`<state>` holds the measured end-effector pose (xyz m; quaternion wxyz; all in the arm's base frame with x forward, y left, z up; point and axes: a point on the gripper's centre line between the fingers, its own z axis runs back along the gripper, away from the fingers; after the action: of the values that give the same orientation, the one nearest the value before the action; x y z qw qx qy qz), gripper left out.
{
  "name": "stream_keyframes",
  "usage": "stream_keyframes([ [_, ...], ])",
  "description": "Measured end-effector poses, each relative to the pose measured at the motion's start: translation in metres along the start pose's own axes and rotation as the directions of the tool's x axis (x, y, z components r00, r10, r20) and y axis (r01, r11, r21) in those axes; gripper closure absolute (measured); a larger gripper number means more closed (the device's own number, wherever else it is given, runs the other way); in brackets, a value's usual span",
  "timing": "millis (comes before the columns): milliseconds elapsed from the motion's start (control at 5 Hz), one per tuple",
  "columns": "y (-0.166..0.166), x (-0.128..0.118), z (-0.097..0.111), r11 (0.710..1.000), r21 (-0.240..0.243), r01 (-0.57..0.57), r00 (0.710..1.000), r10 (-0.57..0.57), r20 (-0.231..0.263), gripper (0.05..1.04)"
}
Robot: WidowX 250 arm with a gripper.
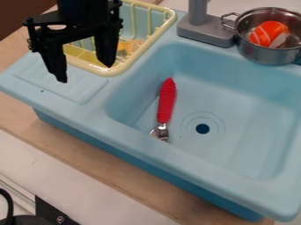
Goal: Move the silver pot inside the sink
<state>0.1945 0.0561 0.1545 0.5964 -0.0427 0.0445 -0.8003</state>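
Judge the step in hand as the beginning: to approach the silver pot (258, 52), before any grasp. Find the pot outside the basin, upright on the back rim of the sink (235, 127), just beside the grey faucet (206, 30), with an orange-and-white toy piece (267, 33) inside. See the end effector (86, 73) at the upper left, above the drainboard (76, 88) and in front of part of the yellow rack (113, 71); released, with both fingers (57, 66) spread apart and nothing between them. Well apart from the pot, on the other side of the faucet.

For the next move, probably necessary to travel across to the pot, with sufficient height for passing over the faucet. Then, better to come down at the near wall or at the wire handle, one finger inside and one outside, without pressing on the toy piece. After a firm hold, to lift straight, to carry forward over the rim, and to lower gently to the basin floor. Advisable to choose a place at the right of the red-handled spoon (166, 101), to avoid setting the pot on it and making it tilt.
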Motion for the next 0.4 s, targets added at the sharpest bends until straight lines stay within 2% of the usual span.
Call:
stream_keyframes([
  [200,0.000,0.003,-0.004,1.000,-0.012,0.006,1.000,-0.006,0.013,0.084],
  [400,0.014,0.019,0.005,0.994,0.027,0.108,0.994,-0.109,0.017,0.084],
])
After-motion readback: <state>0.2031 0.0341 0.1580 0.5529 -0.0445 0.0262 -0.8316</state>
